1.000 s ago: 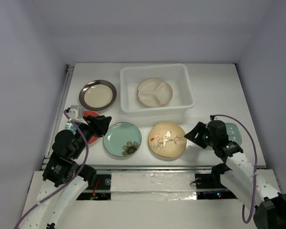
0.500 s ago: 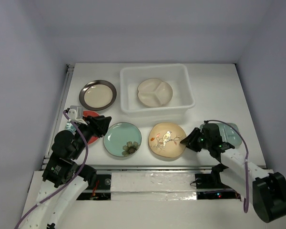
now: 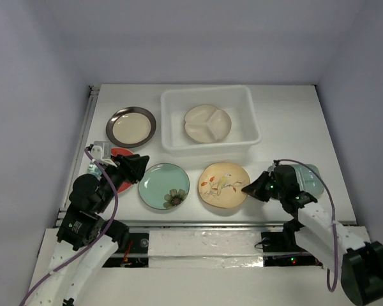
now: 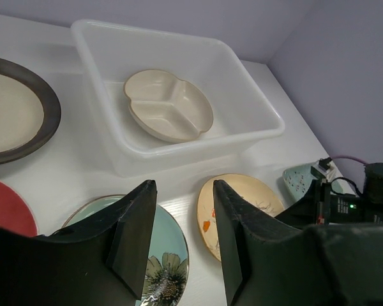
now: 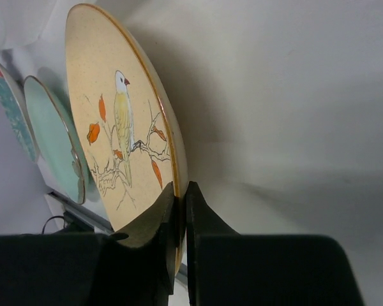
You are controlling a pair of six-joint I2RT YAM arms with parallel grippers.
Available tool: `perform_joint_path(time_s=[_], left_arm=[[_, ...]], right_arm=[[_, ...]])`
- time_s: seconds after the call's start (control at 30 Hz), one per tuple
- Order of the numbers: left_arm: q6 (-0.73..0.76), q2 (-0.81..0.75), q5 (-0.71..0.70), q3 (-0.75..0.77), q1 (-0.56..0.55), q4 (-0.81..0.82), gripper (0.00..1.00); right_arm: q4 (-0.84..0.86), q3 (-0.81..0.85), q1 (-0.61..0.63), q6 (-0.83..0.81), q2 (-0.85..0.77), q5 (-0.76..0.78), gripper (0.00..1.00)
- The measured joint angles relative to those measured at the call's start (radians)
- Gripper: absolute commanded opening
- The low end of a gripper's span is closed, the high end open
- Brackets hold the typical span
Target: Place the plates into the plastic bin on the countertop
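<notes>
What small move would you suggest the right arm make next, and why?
Probably a short lift straight up. The right pincer is closed on the right edge of the bird plate, which appears to rest on the countertop just in front of the plastic bin. Raising it first should let the plate clear the bin's wall.

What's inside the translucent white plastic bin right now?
One cream divided plate lies flat in the translucent white plastic bin. Remaining floor looks bare; anything under that plate is covered.
</notes>
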Motion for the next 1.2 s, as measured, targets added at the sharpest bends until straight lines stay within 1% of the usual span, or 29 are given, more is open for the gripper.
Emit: perform_joint_path(time_s=[0.07,0.17,0.23,0.3,0.4,0.57,0.63,0.7,0.77,0.9,1.07,1.2], left_arm=[[0.000,0.000,0.003,0.000,0.005,0.000,0.38],[0.000,0.000,0.010,0.000,0.013,0.000,0.38],[0.000,0.000,0.014,0.000,0.020,0.000,0.39],[0.000,0.000,0.017,0.000,0.023,0.000,0.39],[0.000,0.000,0.019,0.000,0.023,0.001,0.39],[0.000,0.000,0.019,0.000,0.032,0.001,0.40],[0.000,0.000,0.019,0.000,0.033,0.001,0.40],[0.000,0.000,0.019,0.000,0.036,0.001,0.40],[0.000,0.000,0.019,0.000,0.036,0.001,0.41],[0.000,0.000,0.019,0.000,0.036,0.001,0.41],[0.000,0.002,0.019,0.000,0.036,0.001,0.41],[0.000,0.004,0.019,0.000,0.036,0.001,0.41]], right_arm=[[-0.093,0.011,0.000,-0.015,-0.094,0.016,0.00],[-0.325,0.077,-0.002,-0.058,-0.241,0.050,0.00],[-0.472,0.156,-0.001,-0.089,-0.309,0.055,0.00],[-0.576,0.248,-0.001,-0.116,-0.348,0.043,0.00],[-0.661,0.373,-0.001,-0.139,-0.378,0.011,0.00],[-0.665,0.522,-0.001,-0.146,-0.356,-0.063,0.00],[-0.624,0.576,-0.001,-0.147,-0.300,-0.087,0.00],[-0.547,0.611,0.001,-0.146,-0.216,-0.103,0.00],[-0.469,0.667,0.001,-0.147,-0.094,-0.106,0.00],[-0.318,0.837,0.001,-0.150,0.213,-0.101,0.00],[-0.237,1.098,0.000,-0.175,0.549,-0.070,0.00],[-0.198,1.221,-0.001,-0.194,0.733,-0.047,0.00]])
